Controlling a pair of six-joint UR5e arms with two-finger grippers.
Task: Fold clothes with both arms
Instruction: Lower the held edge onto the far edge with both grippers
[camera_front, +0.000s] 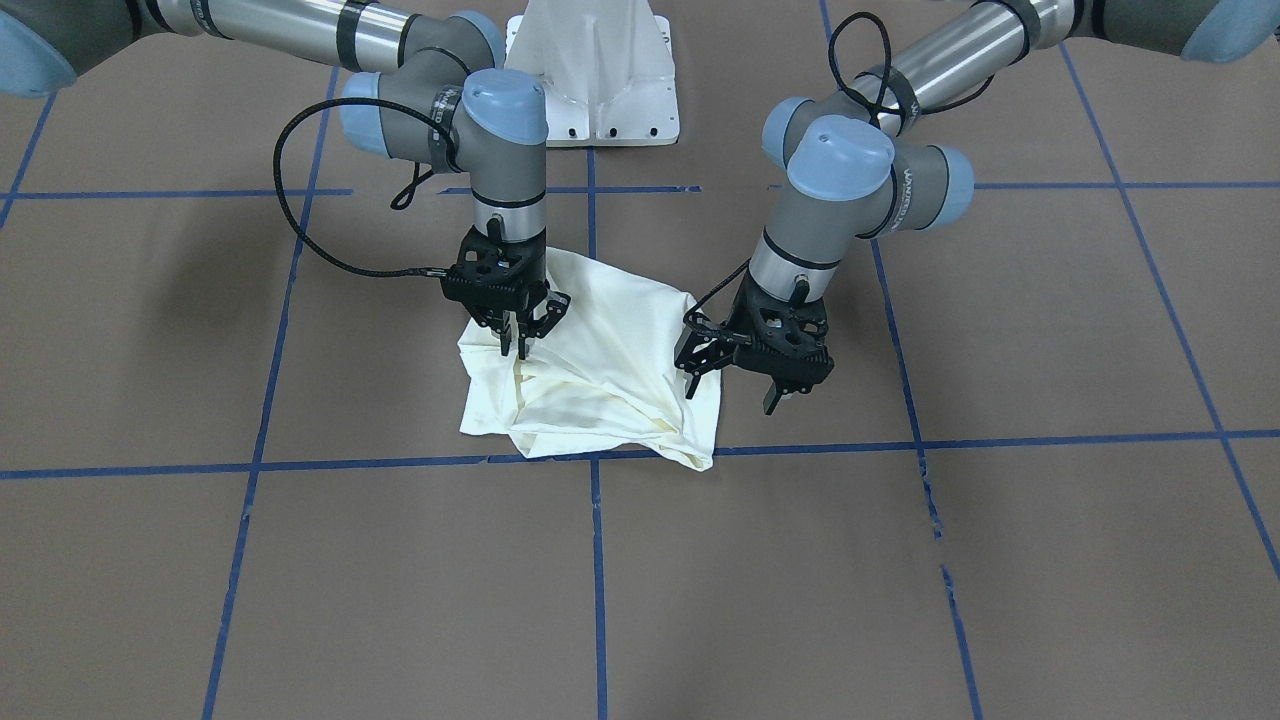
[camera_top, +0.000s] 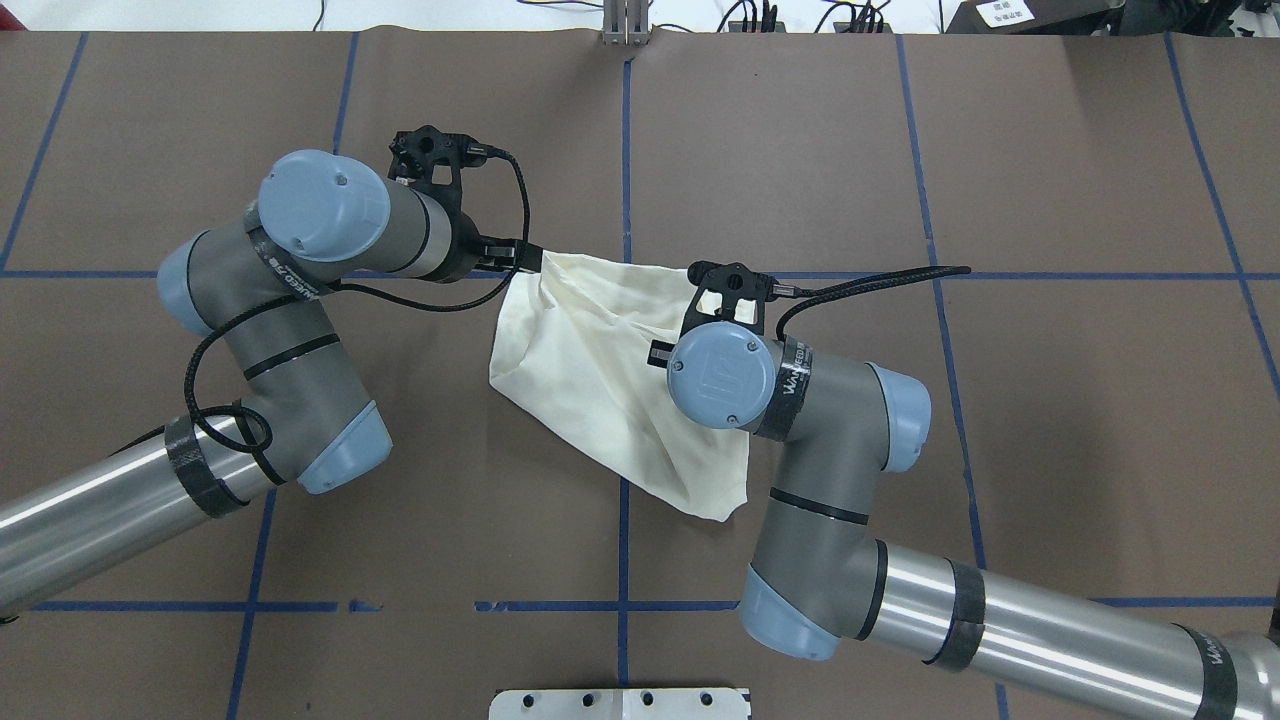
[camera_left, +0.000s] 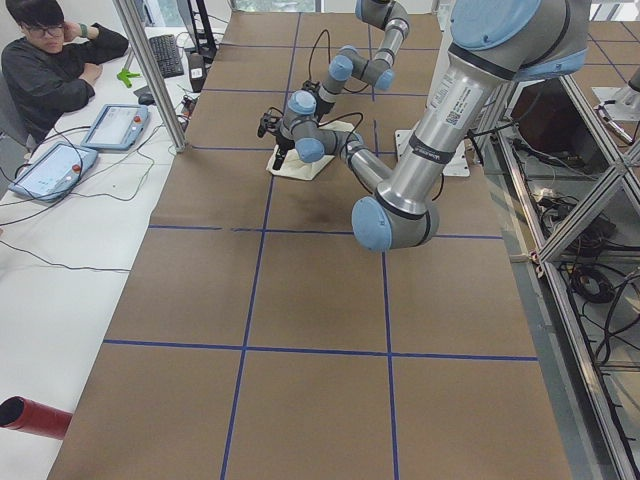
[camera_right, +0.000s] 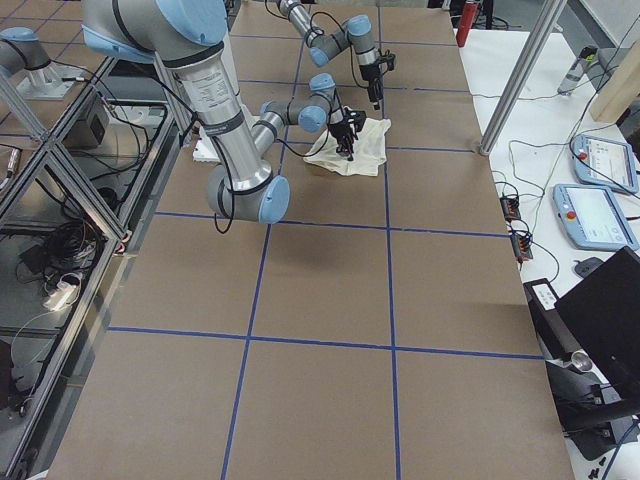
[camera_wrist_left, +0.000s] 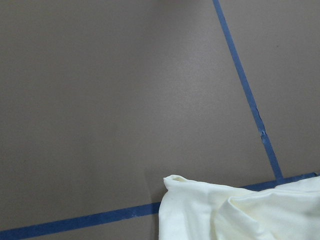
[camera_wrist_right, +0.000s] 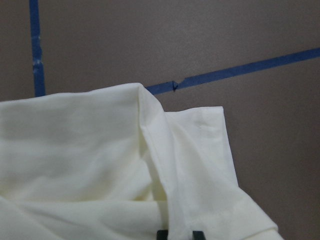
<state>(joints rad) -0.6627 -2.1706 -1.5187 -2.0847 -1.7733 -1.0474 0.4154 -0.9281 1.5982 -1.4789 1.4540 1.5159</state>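
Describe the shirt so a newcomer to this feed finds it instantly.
On the brown table crossed by blue tape lines, look ahead of the white pedestal base, between the right gripper and the left gripper. The shirt is the crumpled cream cloth there, the only fabric on the table.

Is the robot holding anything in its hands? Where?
The right gripper is closing on a raised fold of the cream shirt. The left gripper is open, holding nothing.
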